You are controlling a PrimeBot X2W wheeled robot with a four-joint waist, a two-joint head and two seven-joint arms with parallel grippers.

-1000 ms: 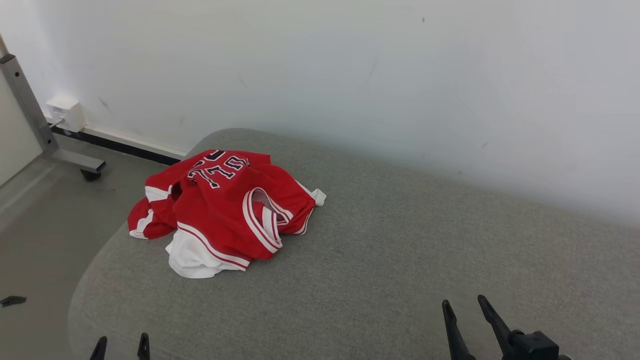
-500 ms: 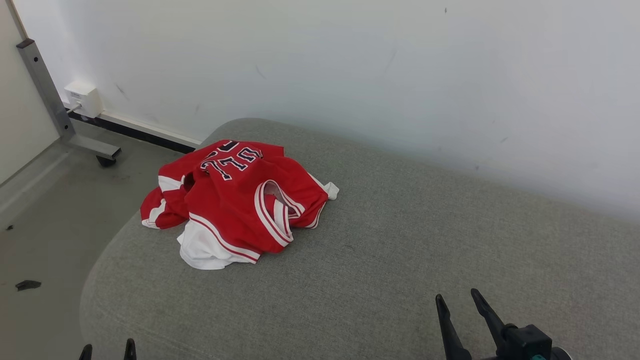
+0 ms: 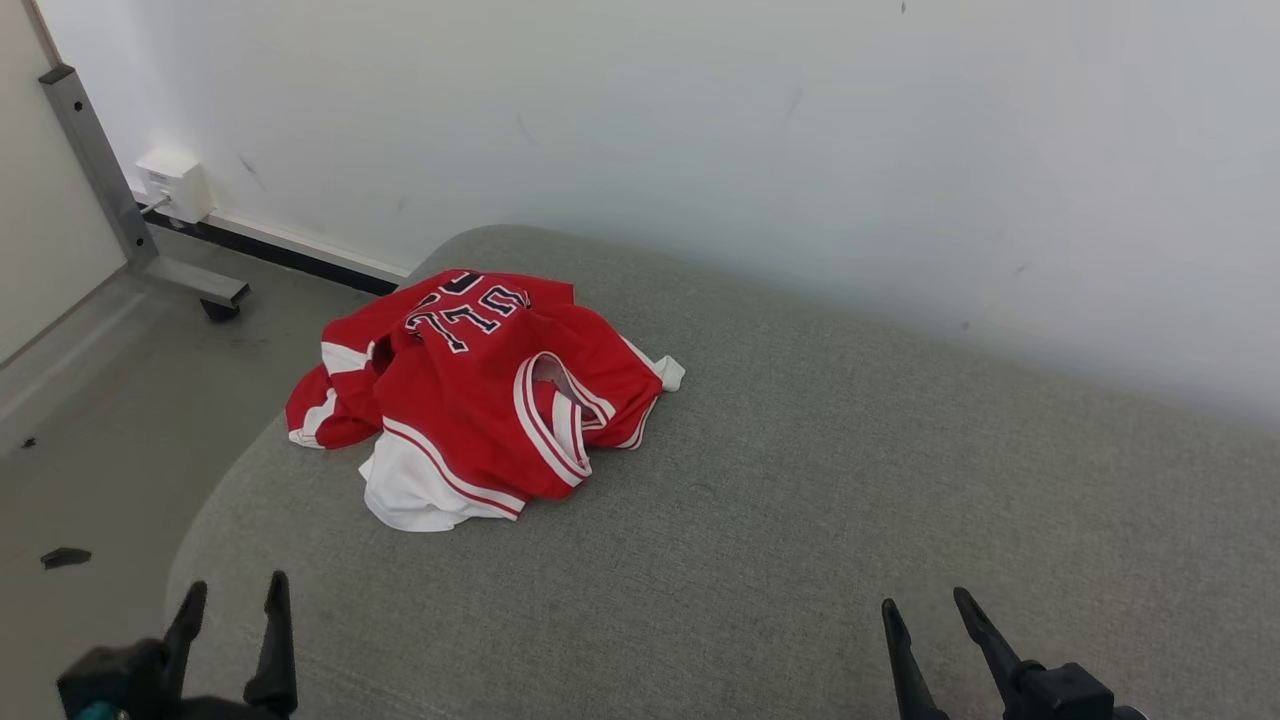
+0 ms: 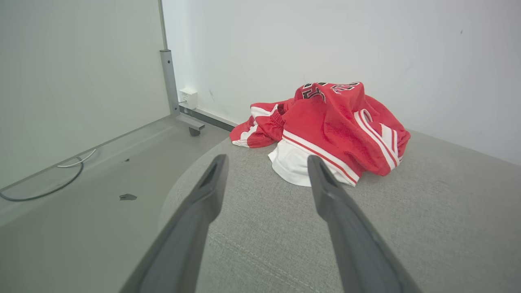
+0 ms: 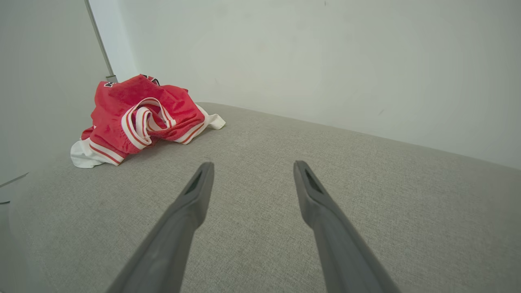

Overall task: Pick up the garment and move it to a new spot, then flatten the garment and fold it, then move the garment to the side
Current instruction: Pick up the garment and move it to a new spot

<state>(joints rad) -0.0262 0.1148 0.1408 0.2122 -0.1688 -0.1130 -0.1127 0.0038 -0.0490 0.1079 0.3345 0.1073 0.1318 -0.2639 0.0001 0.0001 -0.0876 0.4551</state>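
The garment is a red jersey with white stripes and dark lettering, lying crumpled in a heap near the far left corner of the grey cushioned surface. It also appears in the left wrist view as the garment and in the right wrist view as the garment. My left gripper stands open at the lower left, well short of the heap, with nothing between its fingers. My right gripper is open over bare cushion at the lower right, far from the jersey. Both wrist views show the fingers spread wide.
A white wall runs close behind the cushion. To the left the cushion's rounded edge drops to grey floor, where a metal frame leg on a castor, a white wall box, a cable and a small dark scrap lie.
The head camera has shifted, so the whole picture slid right and up. My left gripper has risen further into the head view; the right one has hardly moved. The garment lies as before.
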